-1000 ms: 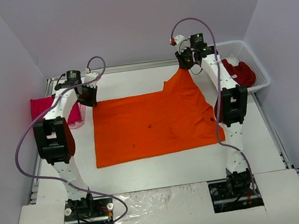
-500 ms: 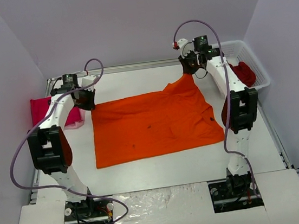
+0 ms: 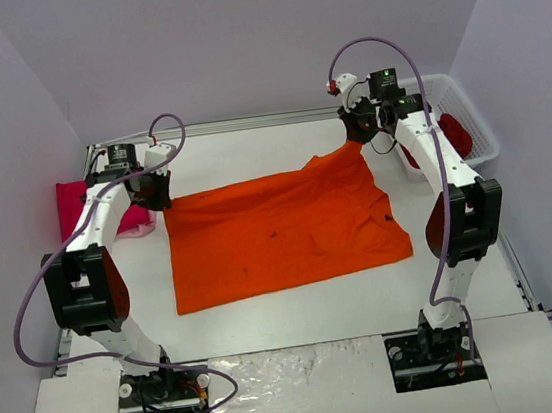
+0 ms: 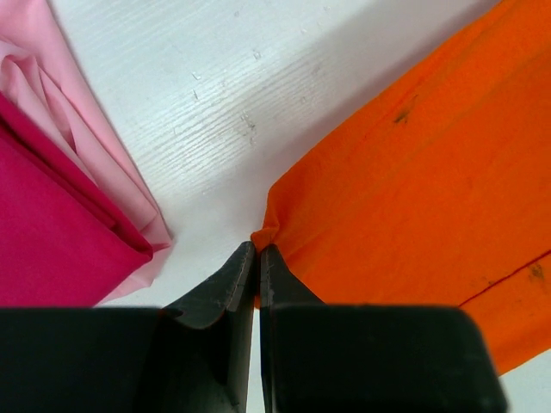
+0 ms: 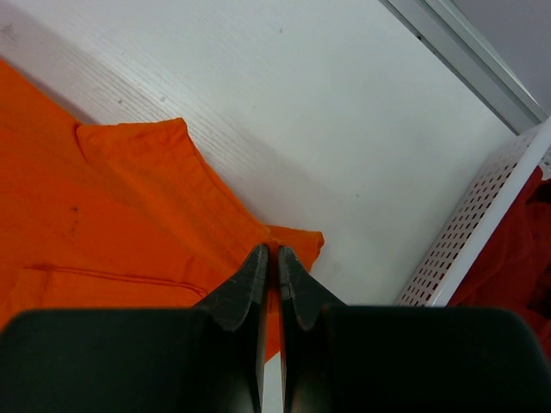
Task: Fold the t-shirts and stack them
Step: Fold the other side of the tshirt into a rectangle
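A bright orange t-shirt (image 3: 279, 231) lies spread on the white table. My left gripper (image 3: 157, 193) is shut on its far left corner (image 4: 274, 225). My right gripper (image 3: 355, 136) is shut on its far right corner (image 5: 293, 245) and holds it lifted a little. A folded magenta-pink t-shirt (image 3: 79, 205) lies on a pale pink one (image 4: 77, 138) at the table's left edge, just left of my left gripper. Dark red t-shirts (image 3: 449, 135) lie in the white basket (image 3: 465, 108) at the right.
The basket's white lattice wall (image 5: 469, 232) stands close to the right of my right gripper. A metal rail (image 3: 246, 123) runs along the table's far edge. Purple walls close in the back and both sides.
Both grippers have moved outward and slightly toward me with the shirt's far corners, pulling its far edge wider. The right corner has come higher.
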You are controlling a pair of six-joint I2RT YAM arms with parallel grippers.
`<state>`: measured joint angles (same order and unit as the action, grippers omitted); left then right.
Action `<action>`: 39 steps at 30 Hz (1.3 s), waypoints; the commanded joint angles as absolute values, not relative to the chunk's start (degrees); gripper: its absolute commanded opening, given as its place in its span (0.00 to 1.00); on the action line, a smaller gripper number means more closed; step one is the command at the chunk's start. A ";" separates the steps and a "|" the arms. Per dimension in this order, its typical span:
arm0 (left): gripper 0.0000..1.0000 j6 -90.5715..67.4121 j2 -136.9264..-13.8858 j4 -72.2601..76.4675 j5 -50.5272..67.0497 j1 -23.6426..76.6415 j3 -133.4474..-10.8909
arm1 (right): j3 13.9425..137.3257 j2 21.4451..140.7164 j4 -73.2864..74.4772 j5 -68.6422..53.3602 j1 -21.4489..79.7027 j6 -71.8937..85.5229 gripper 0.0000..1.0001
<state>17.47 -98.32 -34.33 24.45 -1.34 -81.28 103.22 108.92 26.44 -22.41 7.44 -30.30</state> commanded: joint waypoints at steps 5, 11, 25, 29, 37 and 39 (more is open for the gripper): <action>0.02 18.98 -91.59 -33.58 26.37 -1.49 -78.93 | 99.32 102.75 26.81 -22.06 6.94 -30.85 0.00; 0.02 20.39 -87.63 -32.08 26.63 -1.58 -75.24 | 97.03 100.46 26.98 -21.97 6.94 -30.67 0.00; 0.03 20.83 -82.97 -31.11 27.68 -1.76 -69.79 | 91.32 95.02 27.86 -21.36 6.94 -30.85 0.00; 0.02 20.92 -82.09 -31.11 28.21 -1.67 -68.91 | 89.57 93.69 28.30 -21.44 6.86 -30.85 0.00; 0.02 21.18 -81.30 -30.67 28.48 -1.76 -66.89 | 84.91 90.36 28.39 -21.80 6.86 -30.85 0.00; 0.02 21.27 -81.12 -30.59 28.39 -1.67 -66.53 | 84.12 89.74 28.39 -21.71 6.77 -30.85 0.00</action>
